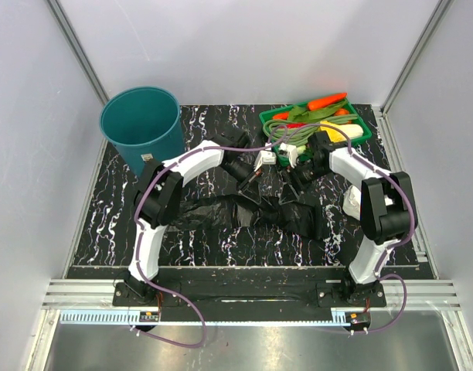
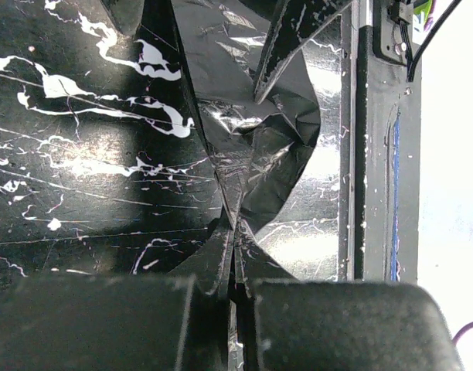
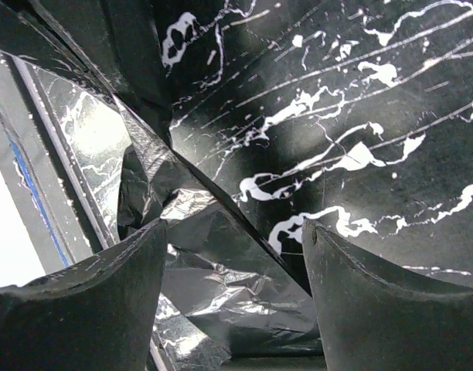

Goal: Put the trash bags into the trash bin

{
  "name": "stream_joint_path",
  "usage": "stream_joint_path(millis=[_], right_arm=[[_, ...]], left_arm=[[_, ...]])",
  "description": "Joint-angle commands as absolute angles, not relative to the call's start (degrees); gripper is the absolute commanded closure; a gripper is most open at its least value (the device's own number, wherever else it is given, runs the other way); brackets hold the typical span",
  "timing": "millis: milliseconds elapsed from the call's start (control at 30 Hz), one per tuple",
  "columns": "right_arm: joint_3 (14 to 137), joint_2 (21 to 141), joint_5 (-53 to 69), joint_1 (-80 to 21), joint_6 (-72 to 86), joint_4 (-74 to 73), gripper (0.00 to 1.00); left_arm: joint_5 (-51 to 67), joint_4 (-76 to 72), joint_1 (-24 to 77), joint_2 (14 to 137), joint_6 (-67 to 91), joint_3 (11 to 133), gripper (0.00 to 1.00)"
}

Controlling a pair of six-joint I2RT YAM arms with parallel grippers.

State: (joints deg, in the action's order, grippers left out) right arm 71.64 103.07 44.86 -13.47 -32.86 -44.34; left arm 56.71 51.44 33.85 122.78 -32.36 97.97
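Note:
The trash bags point(image 1: 256, 212) lie as a crumpled glossy black sheet across the middle of the black marbled table. My left gripper point(image 1: 250, 183) is at their far edge. In the left wrist view it point(image 2: 235, 236) is shut on a pinched fold of the black film point(image 2: 271, 154). My right gripper point(image 1: 300, 179) hovers just to the right. In the right wrist view it point(image 3: 235, 236) stands open, with wrinkled film point(image 3: 221, 270) lying between and below its fingers. The teal trash bin point(image 1: 140, 124) stands upright at the far left corner, apart from both grippers.
A green tray point(image 1: 360, 135) of vegetables sits at the far right, just behind the right gripper. A white item point(image 1: 349, 202) lies by the right arm. Grey walls close in the table on three sides, and a metal rail runs along the near edge.

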Motion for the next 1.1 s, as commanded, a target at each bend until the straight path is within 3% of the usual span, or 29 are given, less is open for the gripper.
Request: stream_joint_path(millis=[0,767,900,1067], right_arm=[[73.65,103.18,50.36,-13.18,-36.65,-43.33,0.24],[77.25,110.12,54.32,-16.35,-42.19,-48.34,0.24],[76.99,110.13,53.79,-16.35,-42.01,-48.52,0.30],[76.64,110.13,53.70,-16.61,-41.84,-49.31,0.49]], left_arm=[[56.69,51.06,34.10,118.83,-34.89,97.56,1.00],[55.11,52.56,34.54,119.18,-36.30,98.35,1.00],[55.02,52.56,34.72,119.27,-36.21,98.53,1.00],[55.02,52.56,34.72,119.27,-36.12,98.70,1.00]])
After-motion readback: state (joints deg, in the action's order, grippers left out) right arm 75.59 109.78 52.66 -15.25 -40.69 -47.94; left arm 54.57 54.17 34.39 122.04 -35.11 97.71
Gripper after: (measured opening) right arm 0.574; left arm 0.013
